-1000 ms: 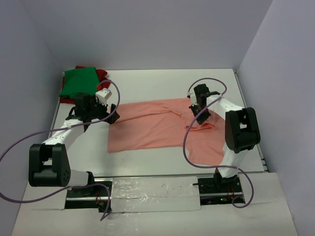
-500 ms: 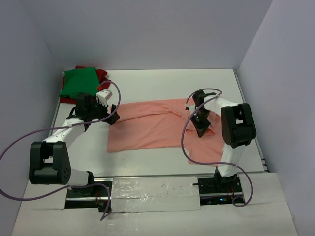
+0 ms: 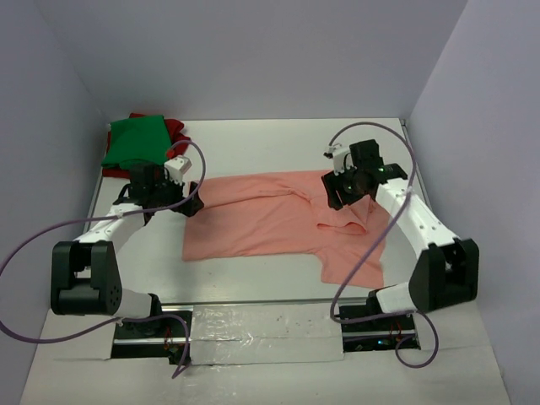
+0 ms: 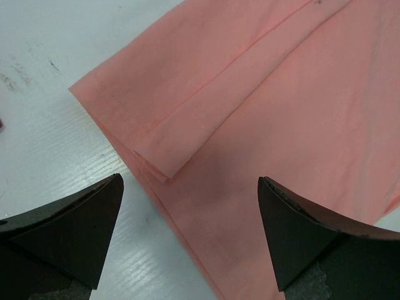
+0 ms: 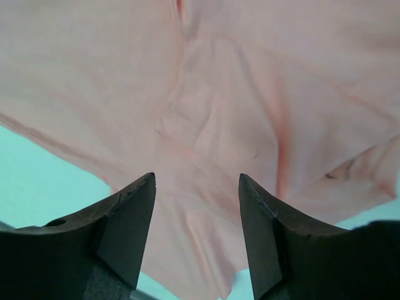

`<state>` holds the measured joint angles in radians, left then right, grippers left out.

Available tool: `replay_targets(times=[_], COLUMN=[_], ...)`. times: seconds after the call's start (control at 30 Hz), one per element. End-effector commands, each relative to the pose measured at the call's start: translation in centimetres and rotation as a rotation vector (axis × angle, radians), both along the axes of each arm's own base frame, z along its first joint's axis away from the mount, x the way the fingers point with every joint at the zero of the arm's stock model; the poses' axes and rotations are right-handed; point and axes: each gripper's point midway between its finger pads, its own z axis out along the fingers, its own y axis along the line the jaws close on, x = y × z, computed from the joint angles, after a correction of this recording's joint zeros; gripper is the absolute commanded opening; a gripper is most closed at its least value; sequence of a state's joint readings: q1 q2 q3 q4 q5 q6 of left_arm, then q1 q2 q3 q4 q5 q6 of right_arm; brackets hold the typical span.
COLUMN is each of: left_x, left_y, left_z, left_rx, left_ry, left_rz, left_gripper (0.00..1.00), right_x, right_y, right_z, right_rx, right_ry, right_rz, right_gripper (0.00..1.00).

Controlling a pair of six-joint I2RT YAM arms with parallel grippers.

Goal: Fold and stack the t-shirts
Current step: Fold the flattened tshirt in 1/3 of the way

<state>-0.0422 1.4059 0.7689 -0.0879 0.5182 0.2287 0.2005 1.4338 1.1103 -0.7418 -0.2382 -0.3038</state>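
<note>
The salmon-pink t-shirt (image 3: 270, 221) is spread at the middle of the counter (image 3: 278, 143), rumpled toward the right edge. The green t-shirt (image 3: 135, 139) is stacked on the dark red t-shirt (image 3: 175, 127) at the far left corner. The left tool (image 4: 189, 181) is held wide and empty over the doubled hem. The right tool (image 5: 196, 178) is parted, seemingly clear of the rumple, which should be flattened before any fold is taken.

T-shirts x3: pink tee (image 3: 253, 224), green tee (image 3: 135, 139), dk red tee (image 3: 175, 128). Arms x2: L arm (image 3: 108, 223), R arm (image 3: 419, 224).
</note>
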Motion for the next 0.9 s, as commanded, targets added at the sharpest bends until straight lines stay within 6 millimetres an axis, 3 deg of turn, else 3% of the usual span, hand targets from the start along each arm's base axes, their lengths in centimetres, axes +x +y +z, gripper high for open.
replay_targets(times=[0.0,0.17,0.33,0.6,0.87], left_x=[-0.5,-0.5,0.5,4.3,6.8], left_y=[0.5,1.0,1.1,0.6,0.0], left_z=[-0.6,-2.3,-3.4,-1.3,-0.2], left_rx=[0.024,0.042,0.044,-0.007,-0.048], left_ry=[0.027,0.123,0.137,0.031,-0.019], left_rz=[0.0,0.027,0.048,0.069,0.074], left_gripper=[0.98,0.98,0.97,0.96,0.96], right_x=[1.4,1.0,0.7,0.0,0.2], right_y=[1.0,1.2,1.3,0.9,0.5], right_z=[3.8,6.0,6.0,5.2,4.6], right_rx=[0.072,0.113,0.125,0.11,0.085], right_ry=[-0.165,-0.226,-0.23,-0.218,-0.201], right_rz=[-0.014,-0.038,-0.039,-0.041,-0.06], right_gripper=[0.64,0.64,0.64,0.64,0.64])
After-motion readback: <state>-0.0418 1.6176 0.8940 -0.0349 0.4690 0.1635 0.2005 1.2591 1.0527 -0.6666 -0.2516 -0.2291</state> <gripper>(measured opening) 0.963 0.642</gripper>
